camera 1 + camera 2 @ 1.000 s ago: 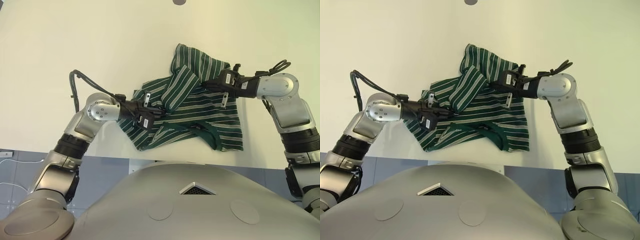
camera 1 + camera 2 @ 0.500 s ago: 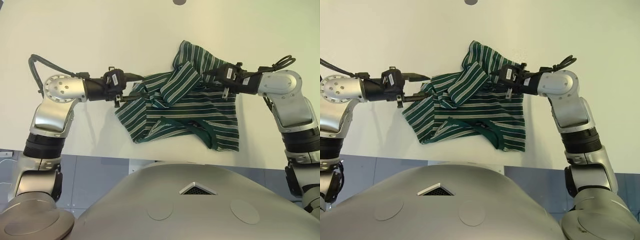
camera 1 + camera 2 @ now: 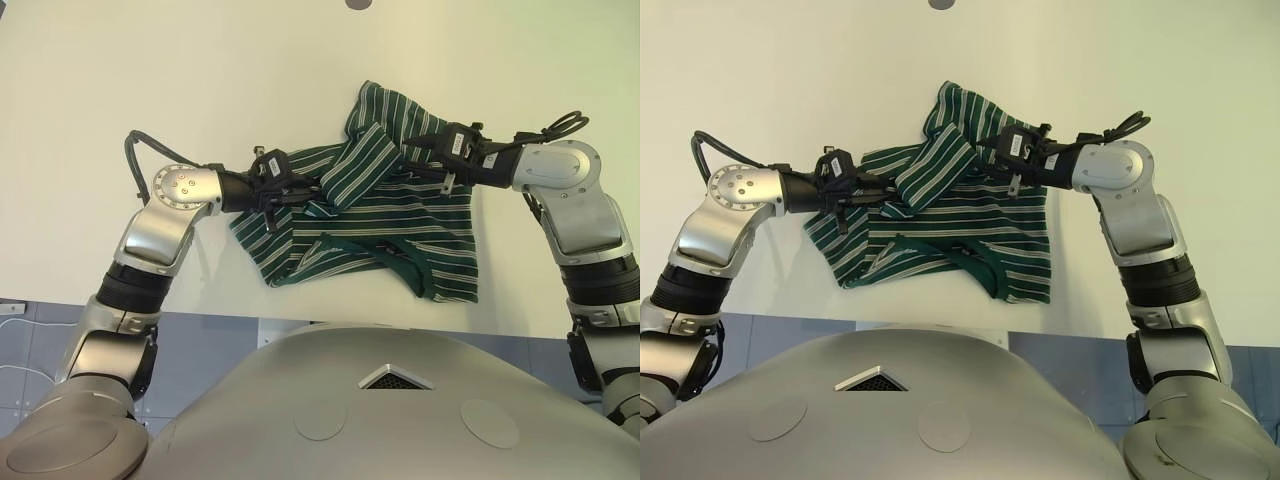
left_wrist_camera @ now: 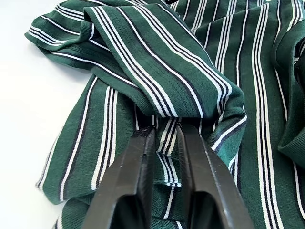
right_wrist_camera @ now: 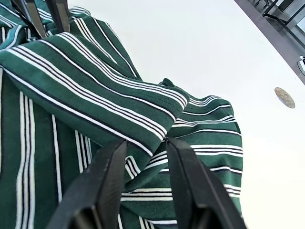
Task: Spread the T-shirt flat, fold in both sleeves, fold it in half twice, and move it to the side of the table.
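The T-shirt (image 3: 400, 230) lies crumpled near the near edge of the surface (image 3: 150, 80), a little toward its right side, with a striped panel (image 3: 355, 165) doubled over its middle. The left gripper (image 4: 165, 129) sits at the shirt's left part, its fingers (image 4: 143, 162) almost together and their tips tucked in at the foot of a raised fold, still closing and not yet pinching the cloth. The right gripper (image 5: 145, 142) is at the far right part of the shirt, at the other end of the same fold; I cannot tell whether it has a hold.

The main risk is that the left pinch will catch more than one layer. Pulling outward would then drag the bunch along instead of opening it. A shallow bite could also slip off the cloth. If the right side is not anchored, the whole shirt may slide toward the left. The near hem lies close to the surface's edge and could be dragged over it.
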`<state>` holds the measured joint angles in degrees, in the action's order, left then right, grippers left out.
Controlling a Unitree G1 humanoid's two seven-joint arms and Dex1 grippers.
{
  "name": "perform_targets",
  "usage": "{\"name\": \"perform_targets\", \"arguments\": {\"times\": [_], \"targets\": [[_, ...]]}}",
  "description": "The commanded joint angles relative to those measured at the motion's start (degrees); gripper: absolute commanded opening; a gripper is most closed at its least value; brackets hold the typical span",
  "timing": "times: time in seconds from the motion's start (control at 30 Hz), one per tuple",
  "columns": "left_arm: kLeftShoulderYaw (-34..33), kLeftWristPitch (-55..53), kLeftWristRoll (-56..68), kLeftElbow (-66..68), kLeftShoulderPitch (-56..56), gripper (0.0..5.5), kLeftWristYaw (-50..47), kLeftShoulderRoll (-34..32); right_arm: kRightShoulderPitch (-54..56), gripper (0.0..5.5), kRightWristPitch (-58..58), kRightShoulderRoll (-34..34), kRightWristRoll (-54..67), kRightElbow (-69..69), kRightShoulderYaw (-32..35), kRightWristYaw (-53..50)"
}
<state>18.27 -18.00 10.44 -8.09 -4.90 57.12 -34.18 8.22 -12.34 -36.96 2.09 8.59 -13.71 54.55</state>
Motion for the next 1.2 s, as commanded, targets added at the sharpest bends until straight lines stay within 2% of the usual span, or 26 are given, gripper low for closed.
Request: {"name": "perform_targets", "arguments": {"times": [0.03, 0.23, 0.3, 0.4, 0.5, 0.6, 0.8, 0.93, 1.0, 1.07, 1.13, 1.2], "targets": [[0.8, 0.5, -1.2, 0.9, -0.3, 0.09, 0.7, -0.7, 0.5, 1.51, -0.1, 0.4, 0.1, -0.1, -0.2, -0.5], [-0.5, 1.2, 1.2, -0.3, -0.2, 0.02, 2.8, -0.9, 0.7, 1.51, 0.7, 0.6, -0.2, -0.7, 0.3, -1.3], [-5.1, -0.3, 5.9, -0.2, -3.2, 0.02, 3.6, -0.2, 2.0, 1.51, 1.2, 1.5, 0.4, -2.0, 2.7, -3.6], [-12.8, -0.8, 10.8, 6.2, -13.2, 0.02, 1.8, 1.5, 5.6, 1.51, -1.0, 6.0, 7.2, -4.8, 10.4, -8.2], [-14.6, 2.4, 9.2, 15.5, -19.8, 0.02, 0.3, 3.1, 8.7, 1.51, -0.9, 8.1, 8.7, -10.6, 12.7, -10.8], [-13.7, 7.1, 5.7, 26.8, -24.3, 0.02, -0.2, 4.5, 14.7, 1.51, 2.7, 10.6, 3.5, -22.6, 9.3, -14.2], [-12.5, 9.0, 5.8, 29.2, -24.9, 0.02, 4.9, 5.0, 31.8, 1.51, 13.8, 18.8, -4.6, -52.4, 1.7, -13.5], [-11.9, 9.2, 5.2, 31.4, -27.2, 0.02, 7.7, 5.1, 36.5, 1.51, 16.4, 17.8, -13.4, -67.4, -5.3, -10.0], [-11.0, 10.7, 3.2, 38.7, -30.9, 0.02, 8.3, 6.0, 38.9, 1.51, 16.3, 17.3, -16.9, -75.0, -6.2, -17.3], [-10.5, 14.4, -0.6, 52.7, -38.4, 0.02, 5.0, 7.9, 42.0, 1.51, 14.6, 16.5, -17.7, -80.8, -4.6, -26.7], [-9.8, 18.8, -6.0, 68.4, -48.0, 0.02, -5.3, 10.6, 46.7, 1.51, 16.2, 16.4, -15.2, -83.6, 0.2, -35.1], [-9.0, 22.6, -11.0, 77.4, -54.3, 0.02, -17.9, 12.3, 51.4, 1.51, 21.6, 17.8, -11.9, -83.7, 4.9, -39.5]]}}
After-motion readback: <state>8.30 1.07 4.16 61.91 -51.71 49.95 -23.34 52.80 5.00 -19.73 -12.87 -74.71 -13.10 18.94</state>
